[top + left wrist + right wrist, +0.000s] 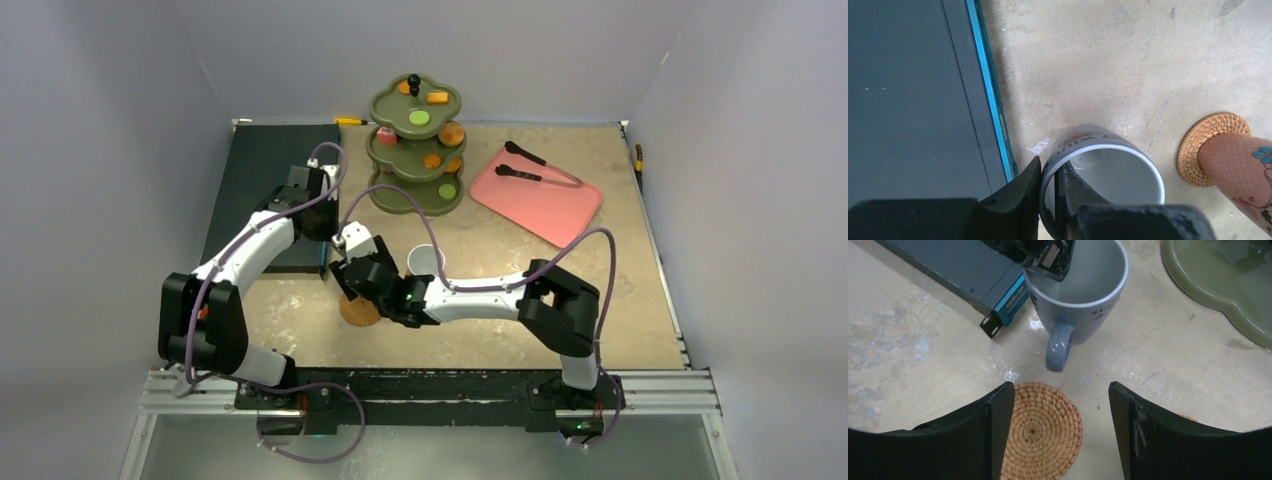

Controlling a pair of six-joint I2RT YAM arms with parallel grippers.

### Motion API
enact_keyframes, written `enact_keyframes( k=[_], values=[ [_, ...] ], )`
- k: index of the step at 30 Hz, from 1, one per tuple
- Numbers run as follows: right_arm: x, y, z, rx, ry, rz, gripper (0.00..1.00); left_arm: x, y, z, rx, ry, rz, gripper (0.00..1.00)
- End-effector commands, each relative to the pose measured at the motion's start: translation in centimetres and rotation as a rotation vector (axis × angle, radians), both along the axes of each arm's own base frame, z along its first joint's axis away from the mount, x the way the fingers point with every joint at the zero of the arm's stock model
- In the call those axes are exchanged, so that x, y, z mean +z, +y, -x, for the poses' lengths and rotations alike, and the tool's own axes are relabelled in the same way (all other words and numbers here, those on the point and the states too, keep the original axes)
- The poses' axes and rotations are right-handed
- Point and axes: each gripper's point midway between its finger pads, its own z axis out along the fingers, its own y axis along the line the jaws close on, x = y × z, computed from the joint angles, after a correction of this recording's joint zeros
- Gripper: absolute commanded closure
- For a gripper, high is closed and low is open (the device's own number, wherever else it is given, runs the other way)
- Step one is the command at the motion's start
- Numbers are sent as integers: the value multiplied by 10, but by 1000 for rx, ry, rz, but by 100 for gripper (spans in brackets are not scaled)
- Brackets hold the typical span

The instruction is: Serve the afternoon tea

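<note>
Fingers (1020,192) of my left gripper (1048,172) clamp the grey mug (1113,170) by its rim, bottom centre of the left wrist view, beside the dark box (908,100). My right gripper (1060,390) hangs spread above a wicker coaster (1043,435), the mug just past it.

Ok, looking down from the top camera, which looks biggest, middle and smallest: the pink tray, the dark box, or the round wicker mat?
1. Dark box, the largest.
2. Pink tray.
3. Wicker mat, clearly the smallest, though partly covered.

Mottled beige table (645,300) carries a dark box (262,165), green tiered stand (390,105), pink tray (545,205) and woven coaster (358,313)
</note>
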Motion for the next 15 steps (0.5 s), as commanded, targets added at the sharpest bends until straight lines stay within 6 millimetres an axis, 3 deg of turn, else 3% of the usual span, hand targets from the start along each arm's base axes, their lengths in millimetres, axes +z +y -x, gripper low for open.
enact_keyframes(
  k=[1,5,9,15],
  values=[
    [27,17,-17,-40,-70,-47,29,30,-6,-5,38,-71,53,100],
    [21,22,-23,-55,-84,-28,33,32,-8,1,37,-54,71,100],
    [20,25,-30,-73,-110,-15,43,38,-11,7,29,-48,90,100],
    [21,26,-38,-82,-123,-7,74,47,-16,15,16,-43,120,100]
  ],
)
